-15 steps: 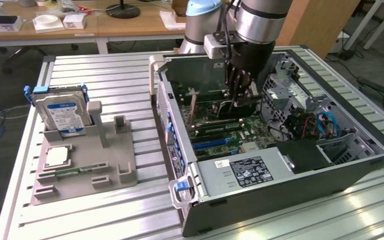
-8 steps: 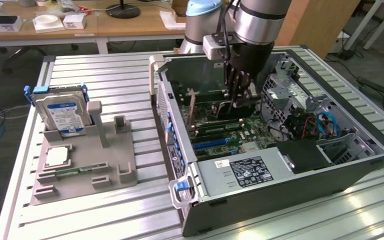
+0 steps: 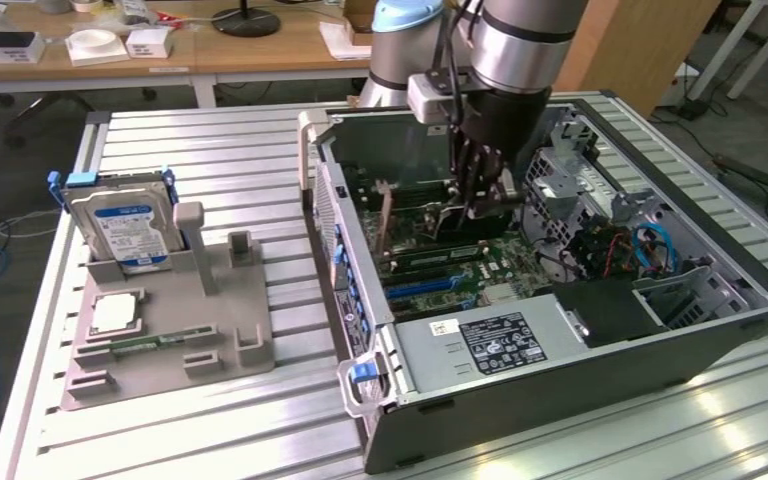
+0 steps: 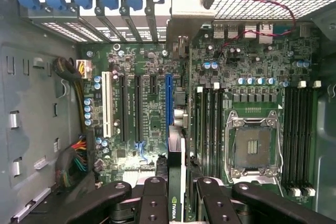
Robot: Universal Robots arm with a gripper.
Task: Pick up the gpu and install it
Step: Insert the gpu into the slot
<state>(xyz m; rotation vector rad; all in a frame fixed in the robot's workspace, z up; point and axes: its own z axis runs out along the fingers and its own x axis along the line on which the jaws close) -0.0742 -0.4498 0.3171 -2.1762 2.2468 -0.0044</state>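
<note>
Nearest the exterior camera sat the open computer case [image 3: 544,400] on the desk [image 3: 197,420], where the end effector [image 3: 480,200] reached down among the far slots of the motherboard [image 3: 471,265]. Seen from the wrist, its fingers [image 4: 155,203] were clamped narrowly on the gpu [image 4: 176,182], a thin dark card held edge-on with its silvery bracket [image 4: 181,14] at the case's rear wall, directly over the blue slot [image 4: 168,98]. Seating it well probably meant keeping the card upright, aligned with the slot, and pressing evenly.

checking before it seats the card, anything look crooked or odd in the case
Nothing stands out. The pincer holds the gpu on edge, above the motherboard and running along the blue slot. The cpu socket is bare, and the cpu sits on the grey tray beside the case.
</note>
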